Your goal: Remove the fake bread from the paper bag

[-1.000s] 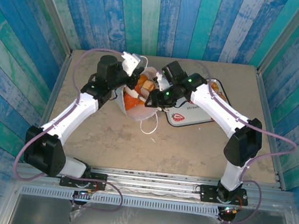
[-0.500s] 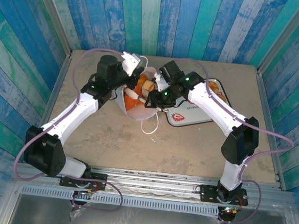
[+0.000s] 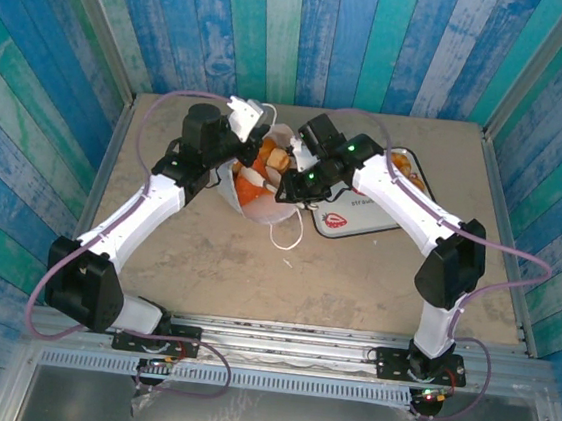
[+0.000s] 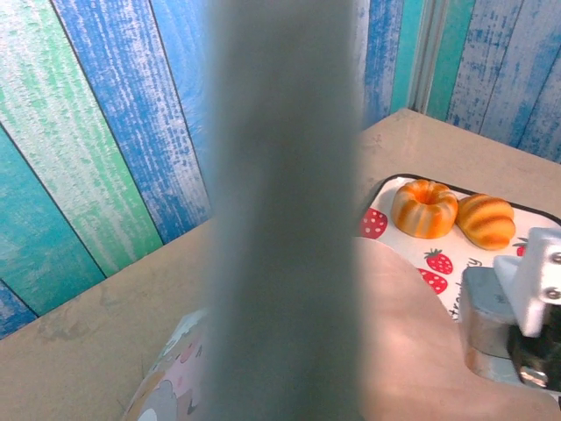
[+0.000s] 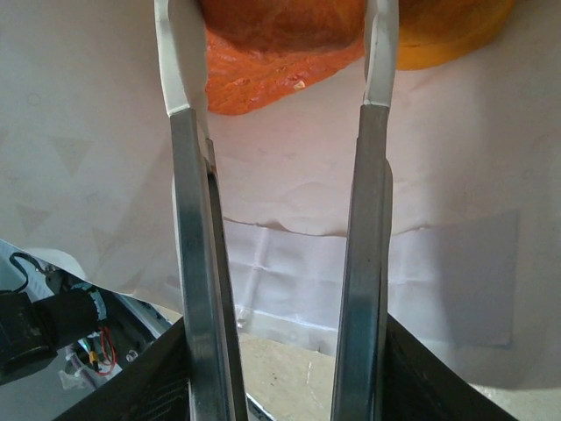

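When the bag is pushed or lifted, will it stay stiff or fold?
Likely floppy: the bag stands open but its thin wall shows creases. Probably light too, so it may lift or slide along with the bread inside.

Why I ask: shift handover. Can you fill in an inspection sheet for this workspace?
Surface: beige table, mottled.
Job's things: paper bag open between the arms, fake bread inside; two pastries on the strawberry tray.
Clutter: nothing seen beyond the tray.
Grippers: left gripper shut by the bag's mouth; right gripper inside the bag, jaws either side of an orange piece, grip unconfirmed.
Cables: purple cables looping along both arms.
Surroundings: blue-green plank walls.
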`<state>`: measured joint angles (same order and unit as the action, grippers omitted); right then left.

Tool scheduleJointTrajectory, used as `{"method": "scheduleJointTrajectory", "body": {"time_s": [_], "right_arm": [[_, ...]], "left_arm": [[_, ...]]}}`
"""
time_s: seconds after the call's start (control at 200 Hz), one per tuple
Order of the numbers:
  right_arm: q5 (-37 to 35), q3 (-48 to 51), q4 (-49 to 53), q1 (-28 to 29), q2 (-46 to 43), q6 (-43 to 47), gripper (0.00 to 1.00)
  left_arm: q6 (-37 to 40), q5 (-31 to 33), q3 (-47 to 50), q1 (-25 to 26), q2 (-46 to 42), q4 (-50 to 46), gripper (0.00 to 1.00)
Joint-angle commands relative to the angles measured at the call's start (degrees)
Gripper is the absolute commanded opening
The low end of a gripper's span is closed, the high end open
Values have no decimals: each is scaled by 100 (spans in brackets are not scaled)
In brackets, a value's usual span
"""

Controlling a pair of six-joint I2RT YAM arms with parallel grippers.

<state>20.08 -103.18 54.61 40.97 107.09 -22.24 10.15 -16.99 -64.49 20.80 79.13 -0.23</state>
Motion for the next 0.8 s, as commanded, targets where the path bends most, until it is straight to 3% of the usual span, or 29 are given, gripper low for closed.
{"method": "scheduleJointTrajectory", "body": {"time_s": [0.0,0.796], "right_arm": [[-222,-124,128,33,-379,27,47],[-287,293,264,-232,-1703,141,47]], "left_arm": [[-159,337,-2,4,-39,467,0],[-598,958,-204,3,262,462,0]]}}
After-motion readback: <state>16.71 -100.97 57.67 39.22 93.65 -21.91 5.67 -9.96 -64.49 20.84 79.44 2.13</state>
